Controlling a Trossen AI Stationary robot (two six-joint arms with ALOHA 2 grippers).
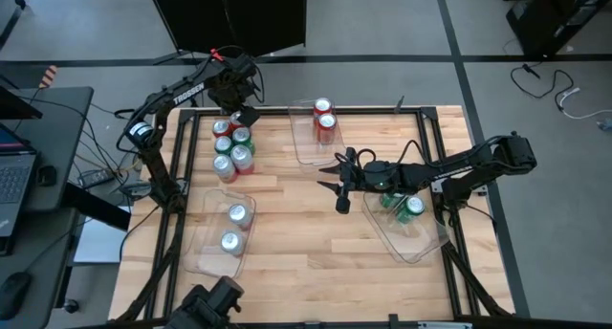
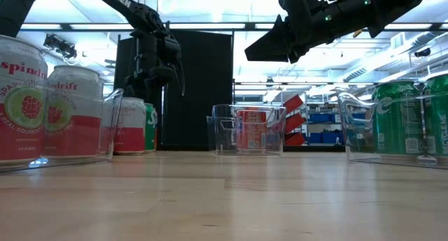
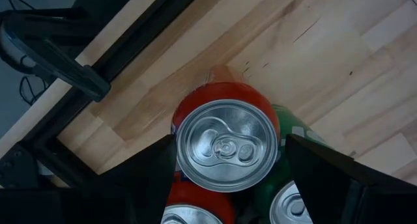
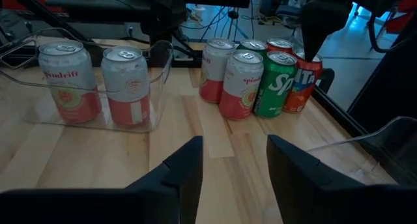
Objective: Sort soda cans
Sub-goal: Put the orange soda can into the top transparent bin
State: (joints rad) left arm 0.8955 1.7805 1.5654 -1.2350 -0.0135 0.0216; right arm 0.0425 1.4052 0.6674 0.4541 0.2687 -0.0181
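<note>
**A:** How many bins [image 1: 311, 153] do you count?

**B:** Three, all clear plastic.

**A:** And cans?

**B:** Twelve altogether. Six sit in the bins, two to a bin: two red cans [image 1: 322, 106], two silver cans [image 1: 237, 212] and two green cans [image 1: 413, 207].

**A:** The other six?

**B:** The loose cans [image 1: 224, 166] stand bunched on the table. I can make out two pale ones, at least one green and at least one red; the colours of the last two I cannot tell.

**A:** Arms [image 1: 182, 92]?

**B:** Two, one on each side.
</note>
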